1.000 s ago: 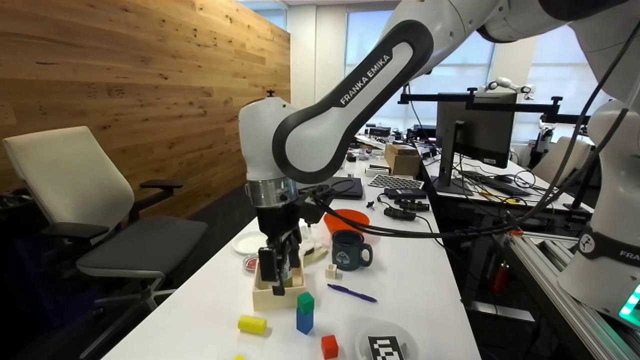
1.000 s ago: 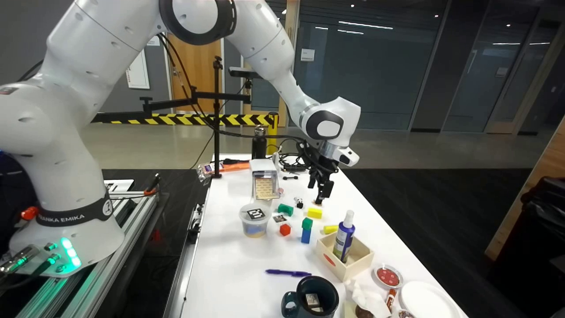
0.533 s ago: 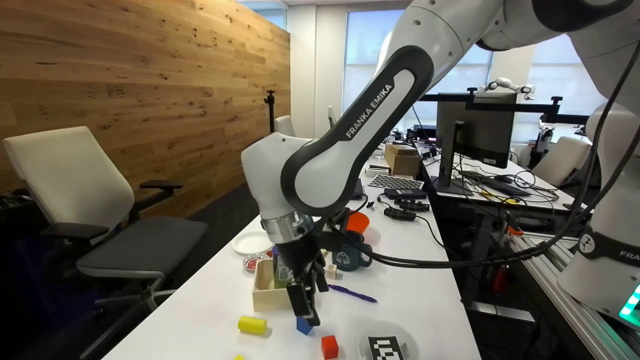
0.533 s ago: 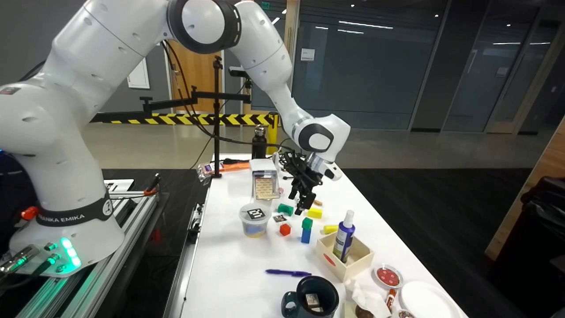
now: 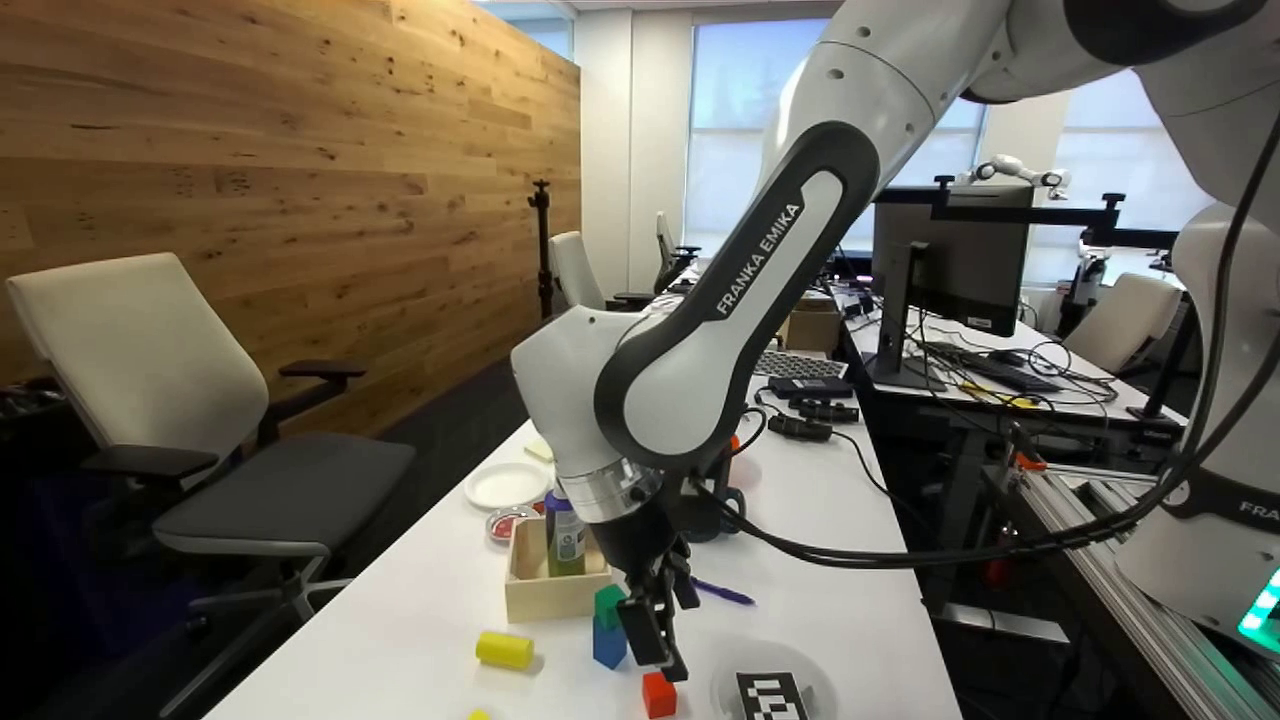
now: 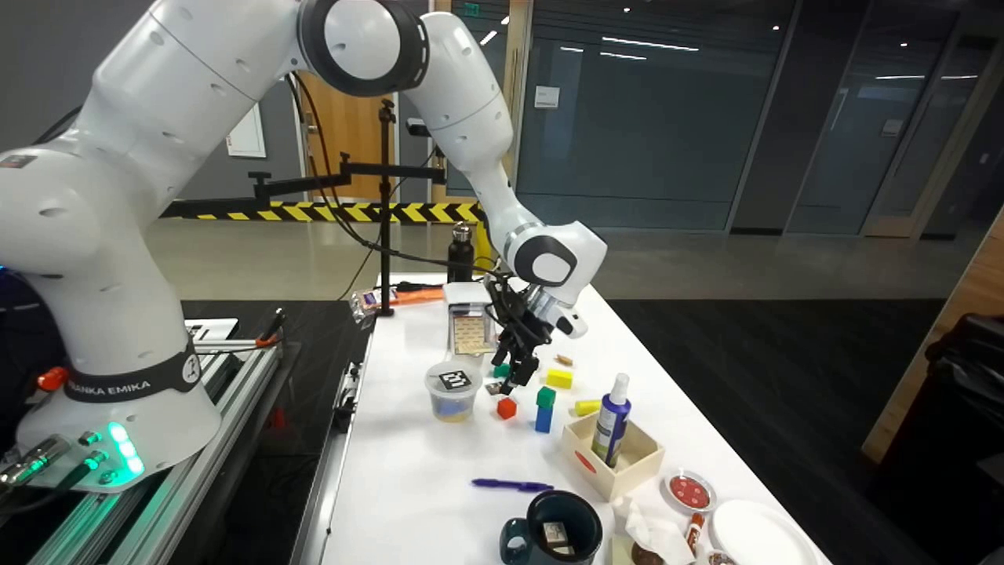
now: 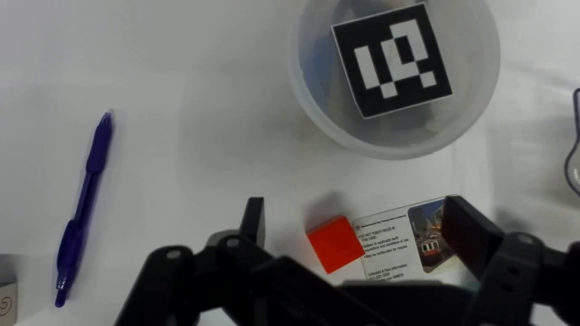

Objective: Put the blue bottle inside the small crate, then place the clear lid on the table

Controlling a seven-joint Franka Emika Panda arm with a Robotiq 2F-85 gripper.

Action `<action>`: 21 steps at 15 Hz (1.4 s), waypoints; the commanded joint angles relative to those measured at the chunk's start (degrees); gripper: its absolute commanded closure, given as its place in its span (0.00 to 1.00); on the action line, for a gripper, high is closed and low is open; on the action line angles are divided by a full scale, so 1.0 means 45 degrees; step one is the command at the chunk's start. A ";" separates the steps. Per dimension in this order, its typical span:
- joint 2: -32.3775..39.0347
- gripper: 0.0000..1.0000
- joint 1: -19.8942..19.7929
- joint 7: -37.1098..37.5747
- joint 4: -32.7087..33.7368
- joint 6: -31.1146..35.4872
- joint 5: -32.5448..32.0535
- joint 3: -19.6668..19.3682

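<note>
lower and over toward my base (image 6: 125, 412) comes my gripper (image 7: 355, 213), nearing the see-through tub (image 6: 452, 406)! fingers (image 7: 253, 217) spread wide apart, nothing gripped, and the red cube (image 7: 336, 244) shows below in the gap. now the one that counts: the clear lid (image 7: 469, 81), as i take it, topping that tub under a marker card (image 7: 392, 61), lies just beyond my fingertips, base side, up the wrist view. it's round, no long axis to match, so i reckon on a shift that way, then a pinch at the rim. farther out, well apart from me, the blue bottle (image 6: 610, 430) stands in the small crate (image 5: 555, 602), that half looking done, the lid not yet down on the table (image 6: 416, 486)
</note>
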 commanded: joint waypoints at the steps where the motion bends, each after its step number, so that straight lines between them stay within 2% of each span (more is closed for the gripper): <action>1: 0.0022 0.00 -0.0058 0.0034 0.0053 -0.0024 -0.0053 0.0061; 3: 0.0021 0.00 -0.0059 0.0034 0.0064 -0.0024 -0.0053 0.0060; 13: -0.1699 0.00 0.0355 0.0553 -0.4006 0.4256 -0.0207 -0.0111; 16: -0.2367 0.00 0.0573 0.0881 -0.4717 0.4805 -0.0370 -0.0242; 21: -0.3300 0.00 0.0984 0.1510 -0.5468 0.4917 -0.0752 -0.0452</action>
